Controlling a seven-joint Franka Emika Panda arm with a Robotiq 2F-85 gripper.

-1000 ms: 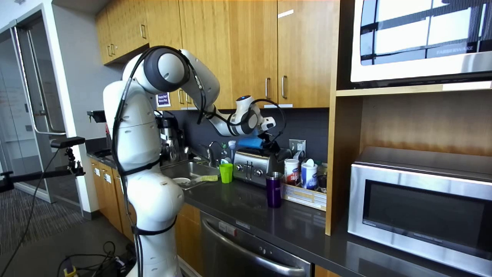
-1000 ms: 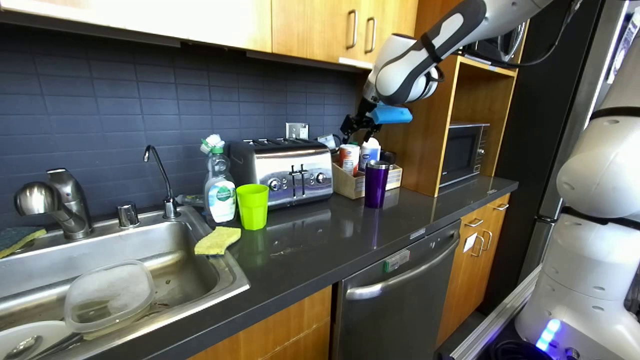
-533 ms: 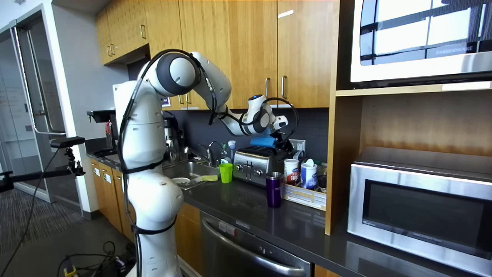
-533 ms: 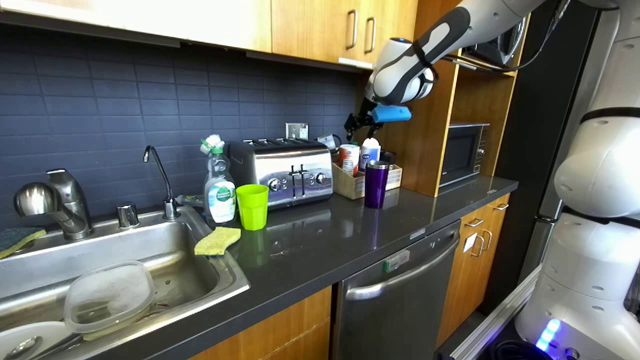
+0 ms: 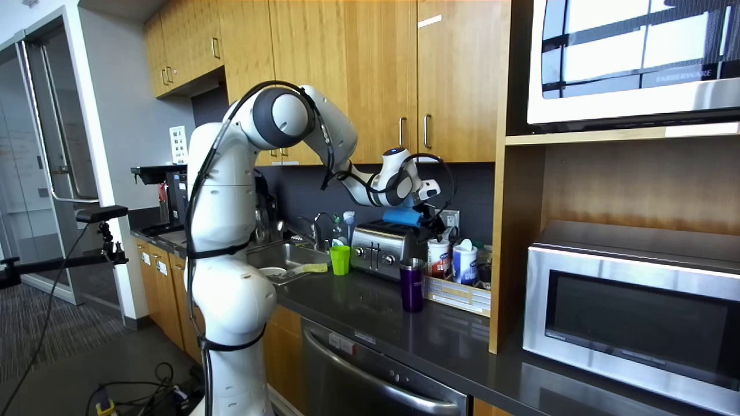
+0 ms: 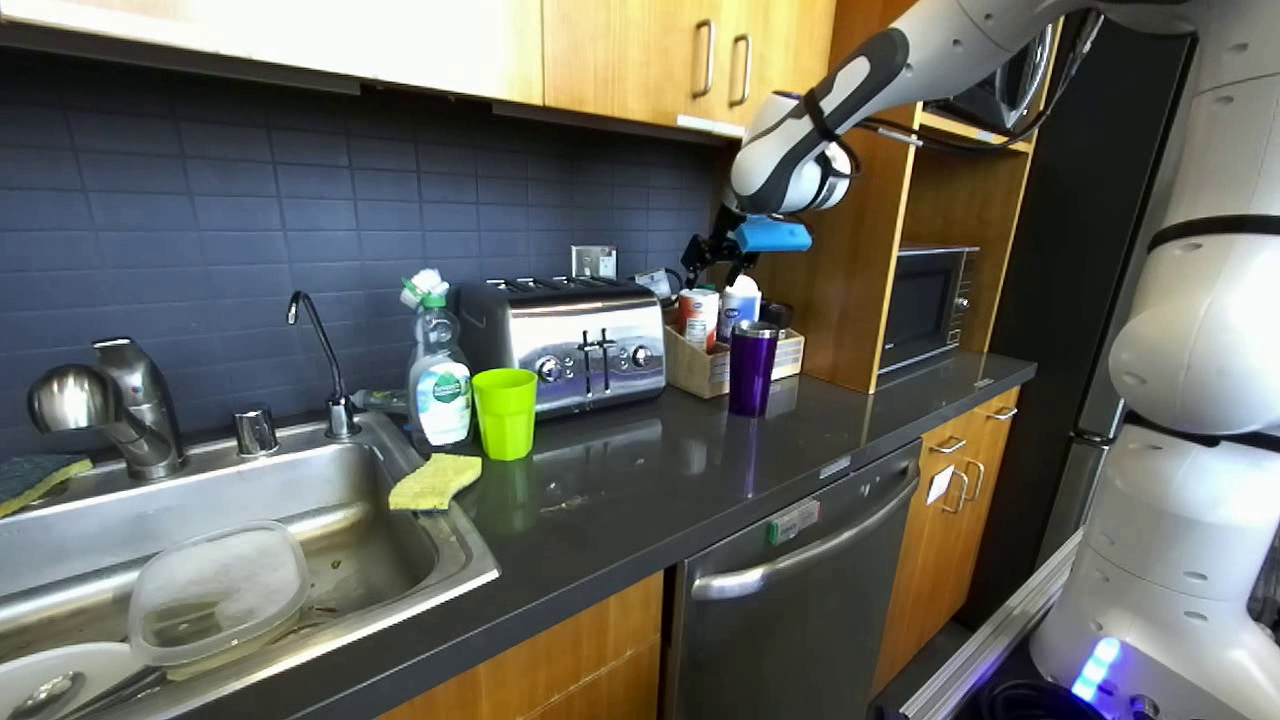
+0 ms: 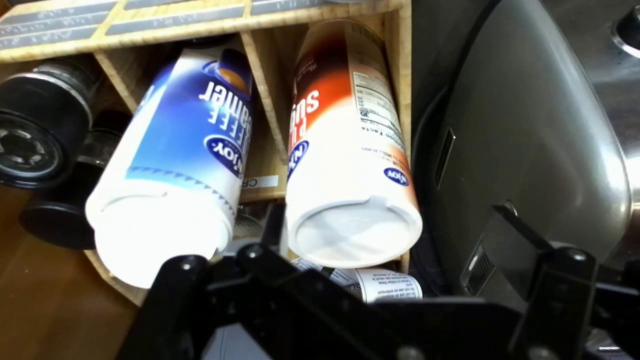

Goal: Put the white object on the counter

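Note:
Two white-lidded canisters stand in a wooden box [image 6: 696, 366] on the dark counter [image 5: 358, 306]. The sugar canister [image 7: 345, 150] is white with orange-red and also shows in both exterior views [image 5: 438, 258] [image 6: 697, 320]. The creamer canister [image 7: 185, 135] is white and blue, beside it [image 5: 465, 264] [image 6: 738, 314]. Which one is the white object I cannot tell. My gripper [image 7: 387, 215] is open and empty, its fingers wide apart. In the wrist view the sugar canister's lid shows between them. In both exterior views the gripper [image 5: 432, 230] [image 6: 712, 270] hangs above the box, near the toaster.
The steel toaster [image 6: 590, 350] stands close beside the box. A purple tumbler [image 5: 412, 289] stands in front of the box. A wooden shelf panel [image 5: 502, 231] rises past its other end. Dark jars [image 7: 40, 125] stand in the box. A green cup [image 6: 505, 415] is near the sink [image 6: 470, 560].
In an exterior view the arm has moved right, from over the toaster toward the box, and the gripper has lowered slightly. The gripper stays empty; the canisters have not moved.

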